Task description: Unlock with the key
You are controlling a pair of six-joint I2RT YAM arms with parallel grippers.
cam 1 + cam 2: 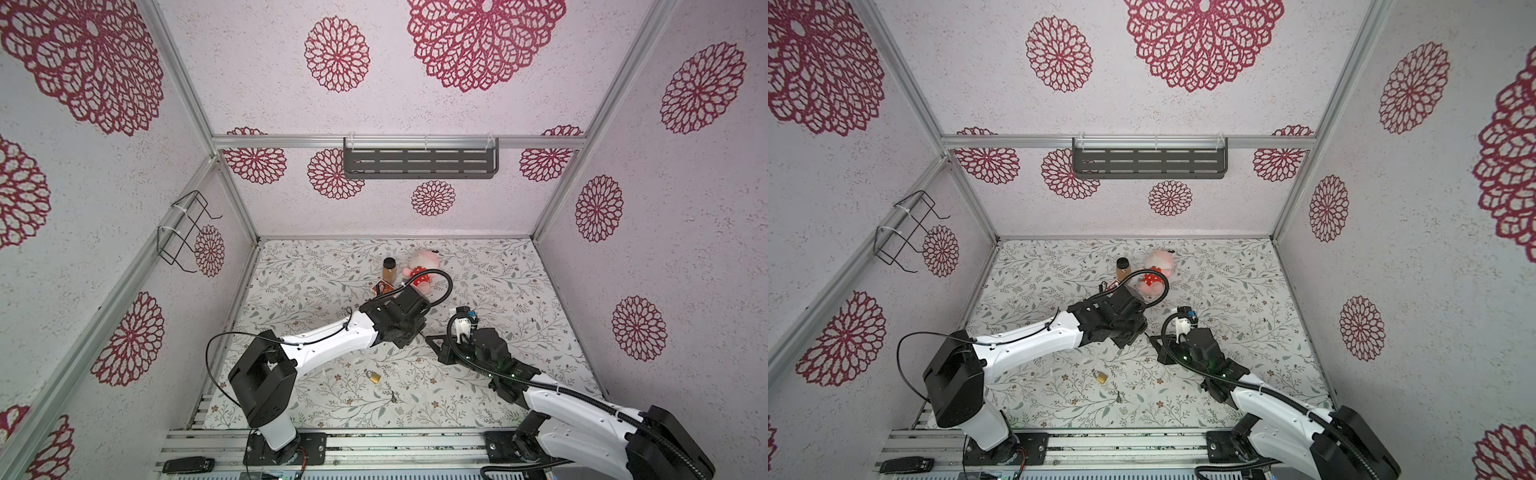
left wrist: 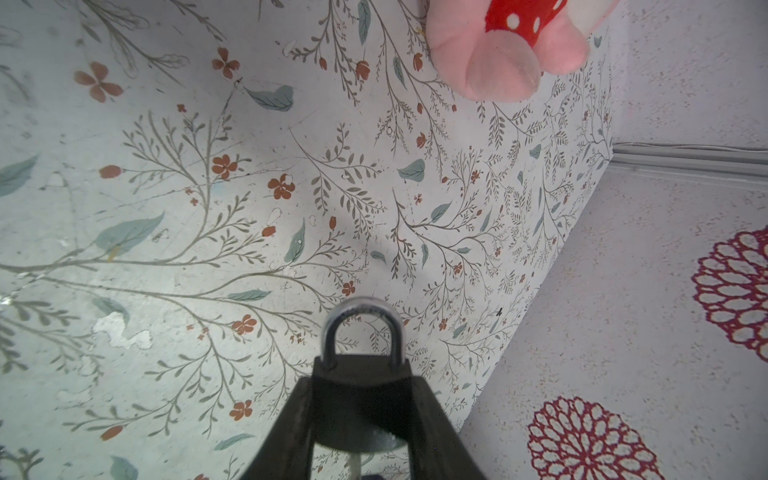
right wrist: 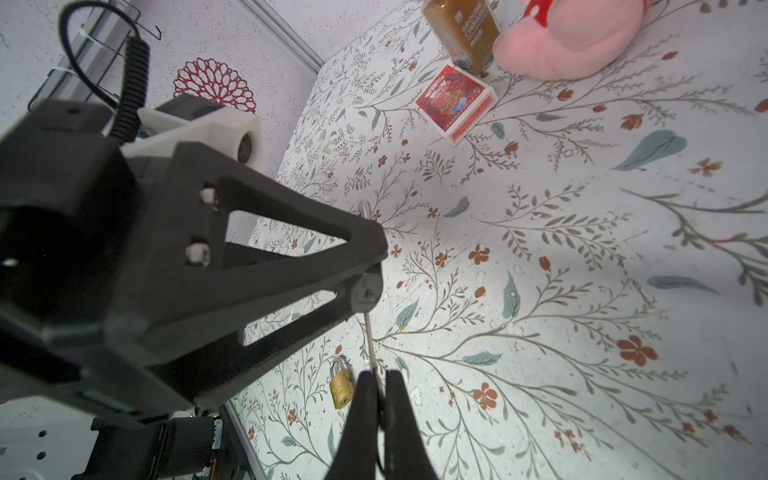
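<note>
Left gripper is clamped on the lock. Jaws sit narrow on either side of the body, and the shackle sticks out past the fingertips. The lock is held off the table, about mid-table between the two arms.

Right gripper is pinched tight on the key, holding it by the head. The blade points at the underside of the lock and its tip is right at the keyhole face. Can't tell if it's actually inserted.

A brass lock lies flat on the table nearer the arm bases, with a second key just beside it, both well apart from the grippers.

Toward the back wall there's a plush toy, a spice jar just beside it, and a small red box in front of the jar.
</note>
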